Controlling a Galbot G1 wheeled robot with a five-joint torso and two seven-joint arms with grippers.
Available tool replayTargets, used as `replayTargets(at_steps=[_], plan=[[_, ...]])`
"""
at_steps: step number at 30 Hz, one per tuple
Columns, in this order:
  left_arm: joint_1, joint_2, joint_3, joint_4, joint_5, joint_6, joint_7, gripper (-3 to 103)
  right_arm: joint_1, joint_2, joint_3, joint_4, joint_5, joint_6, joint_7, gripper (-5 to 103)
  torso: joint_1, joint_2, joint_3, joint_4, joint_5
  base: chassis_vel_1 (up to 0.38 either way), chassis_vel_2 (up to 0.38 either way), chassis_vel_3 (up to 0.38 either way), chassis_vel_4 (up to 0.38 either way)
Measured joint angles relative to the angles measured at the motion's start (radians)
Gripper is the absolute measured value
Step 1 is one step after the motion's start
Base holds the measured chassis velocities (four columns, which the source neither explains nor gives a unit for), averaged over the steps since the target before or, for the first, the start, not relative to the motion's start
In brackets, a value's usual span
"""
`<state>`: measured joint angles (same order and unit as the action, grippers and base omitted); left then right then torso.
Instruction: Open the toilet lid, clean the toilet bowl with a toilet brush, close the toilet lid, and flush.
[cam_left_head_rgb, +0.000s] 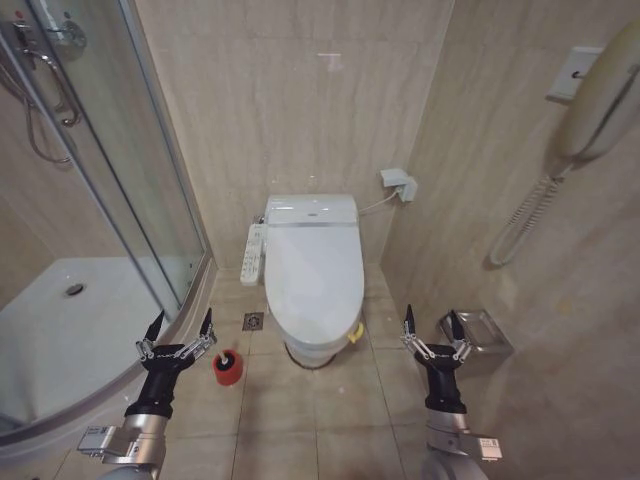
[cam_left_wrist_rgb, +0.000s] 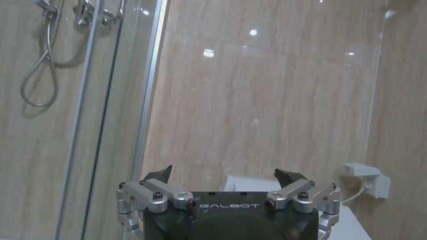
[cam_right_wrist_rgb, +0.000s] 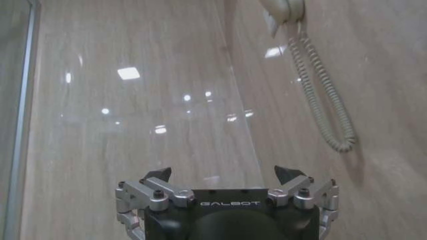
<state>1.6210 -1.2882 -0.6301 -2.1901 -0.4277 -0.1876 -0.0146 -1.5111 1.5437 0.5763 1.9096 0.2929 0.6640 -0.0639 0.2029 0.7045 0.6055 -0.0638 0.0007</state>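
From the head camera, a small tiled bathroom: the toilet lid (cam_left_head_rgb: 314, 262), glossy white and oval, lies shut over the toilet straight ahead against the back wall, a small yellow ribbon tag (cam_left_head_rgb: 355, 331) at its front edge. On the floor just beside the toilet's near left side stands a red cup holder (cam_left_head_rgb: 228, 367) with the white handle of the toilet brush (cam_left_head_rgb: 229, 356) showing in it. A glass shower enclosure (cam_left_head_rgb: 110, 180) fills the left; a wall phone (cam_left_head_rgb: 598, 95) with a coiled cord hangs on the right wall, and a metal toilet-paper dispenser is mounted below it. The left gripper (cam_left_head_rgb: 178, 331) hovers near the holder, fingers spread and empty; the right gripper (cam_left_head_rgb: 431, 327) hangs between toilet and dispenser, fingers likewise apart. From the left wrist camera, the left gripper (cam_left_wrist_rgb: 227, 175) is spread wide, facing the beige wall and shower glass. From the right wrist camera, the right gripper (cam_right_wrist_rgb: 225, 174) is equally parted, with the phone cord (cam_right_wrist_rgb: 327, 95) beyond. The lid looks light, stiff and slippery; its front edge by the ribbon seems the best place to lift.
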Motion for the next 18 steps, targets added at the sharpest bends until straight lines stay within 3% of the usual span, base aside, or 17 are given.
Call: replayTargets(at_steps=[7,18], plan=[[0.005,-0.004,0.004,-0.001,0.006,-0.004,0.002,100,-0.001,0.005,-0.002,0.0,-0.002,0.01,-0.001,100,0.0,0.0,0.0,-0.0003,-0.0005,0.157,-0.151,-0.152,0.136],[-0.001,-0.007,0.013,0.012,0.0,-0.031,0.001,100,-0.013,0.007,0.0,0.007,-0.002,0.026,-0.006,100,0.001,0.0,0.0,-0.0003,-0.0008,0.009,-0.014,-0.009,0.01]])
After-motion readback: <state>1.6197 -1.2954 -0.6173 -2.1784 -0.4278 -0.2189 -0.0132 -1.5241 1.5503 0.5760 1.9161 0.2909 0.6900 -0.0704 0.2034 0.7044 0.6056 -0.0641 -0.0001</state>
